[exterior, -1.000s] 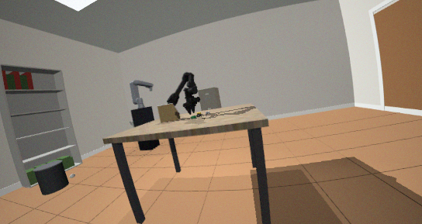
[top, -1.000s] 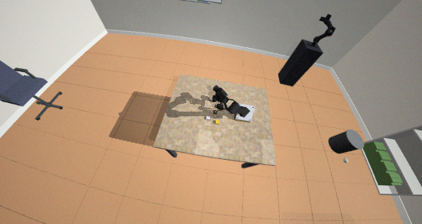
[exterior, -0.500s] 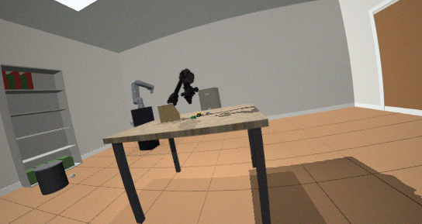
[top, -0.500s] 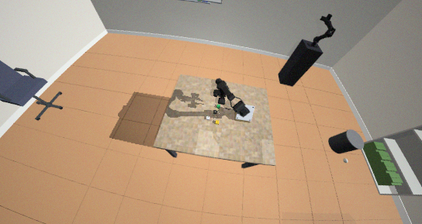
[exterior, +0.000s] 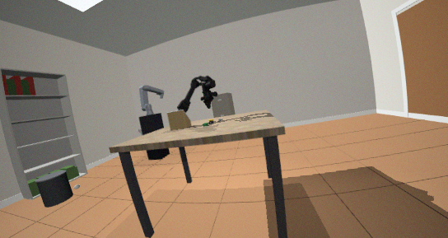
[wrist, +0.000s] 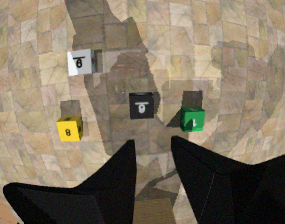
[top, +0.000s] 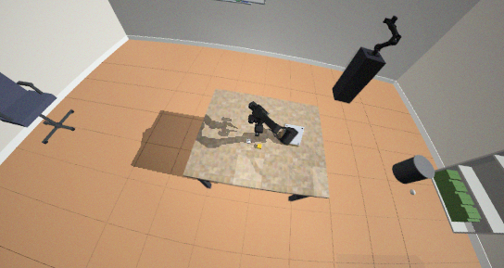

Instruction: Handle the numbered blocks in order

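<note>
Jaws raised above four digit blocks on the table [wrist: 213, 23].
Narrowed and holding nothing, they are poised nearest the black block [wrist: 142, 106], green block [wrist: 191, 120] alongside.

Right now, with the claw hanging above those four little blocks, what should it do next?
Probably lower the gripper, which holds nothing, toward the black block just ahead of its fingertips; the digits alone don't confirm order.

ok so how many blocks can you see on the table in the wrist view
4. A white block sits farthest from the gripper, a yellow block to the left, a black block in the middle, and a green block right of it. The fingers could hide more.
</note>
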